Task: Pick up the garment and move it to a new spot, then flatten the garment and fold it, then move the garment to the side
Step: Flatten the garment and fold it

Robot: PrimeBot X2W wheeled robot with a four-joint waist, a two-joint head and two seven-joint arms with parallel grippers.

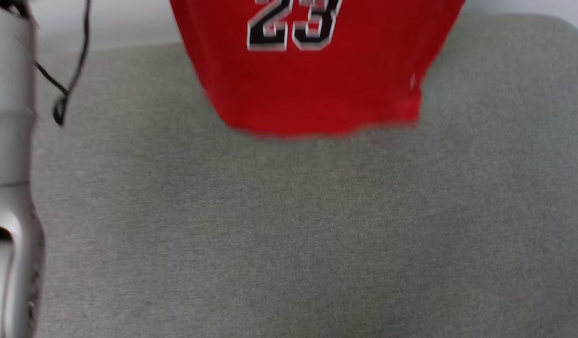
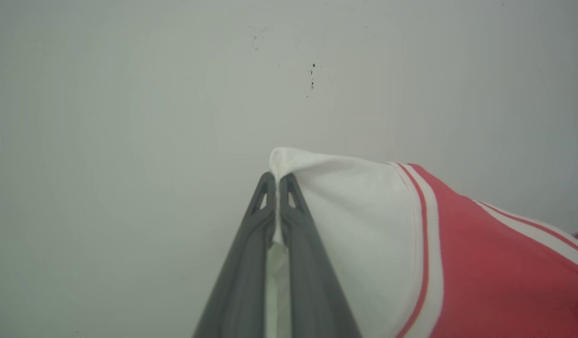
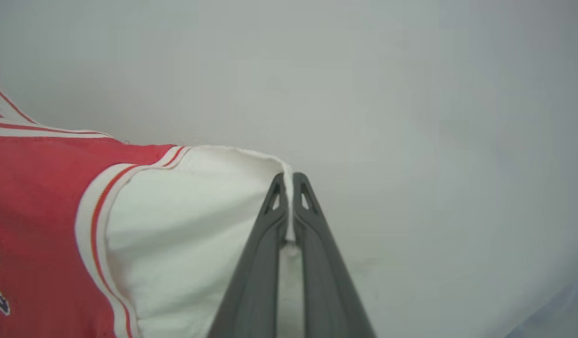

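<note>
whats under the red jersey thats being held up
Below the hem of the garment, the grey fabric surface shows. The part behind the hanging cloth is covered, and whether the hem touches it cannot be told.

Support is a grey woven-fabric pad (image 1: 289,234), either a cushion or an upholstered top, I can't tell which. In my head view it runs from the near edge up to a far edge with a rounded far-right corner. The weave is fine and heathered, and the surface is flat.

Relative to my end effectors, the left gripper (image 2: 277,180) and right gripper (image 3: 289,180) each pinch a white sleeve of the jersey T-shirt (image 1: 317,94). The pad sits below them, under the hanging red hem. A soft shadow falls on the pad just beneath that hem. Whether the hem touches the pad or hangs just clear, I can't tell.
</note>
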